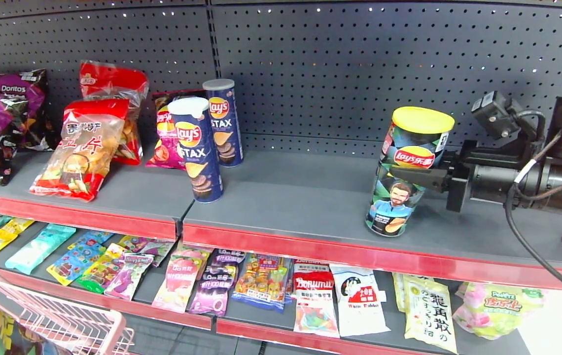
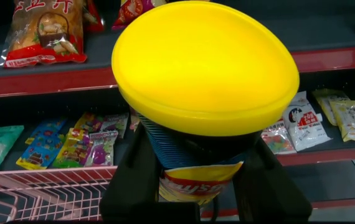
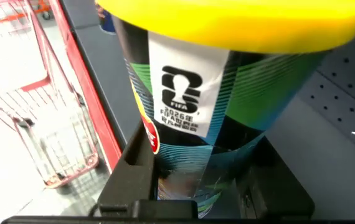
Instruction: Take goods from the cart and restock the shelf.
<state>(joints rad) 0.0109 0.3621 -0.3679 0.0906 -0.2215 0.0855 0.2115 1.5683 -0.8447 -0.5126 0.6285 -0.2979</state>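
While the right gripper [image 1: 409, 176] is clamped from the right side on a yellow-lidded can [image 1: 399, 202], that can sits at the right part of the upper shelf [image 1: 300, 197], near the front edge, leaning a bit; whether its base touches the board cannot be told. Right wrist view: black fingers [image 3: 134, 168] press both sides of the can body, yellow lid on top, red shelf lip and pink cart [image 3: 40, 143] off to the side. Left gripper [image 2: 196, 180] is closed around a second yellow-lidded can [image 2: 205, 62], held upright in front of the shelving, above the cart, lid facing the camera. Two blue cans [image 1: 197, 148] stand upright left of centre on the upper shelf, one nearer, one farther, well apart from the held can. Red snack bags [image 1: 81, 148] lie left of them, purple bags [image 1: 0, 118] at far left. Candy packets [image 1: 261, 281] lie in a row on the lower shelf. Cart corner is at near left.
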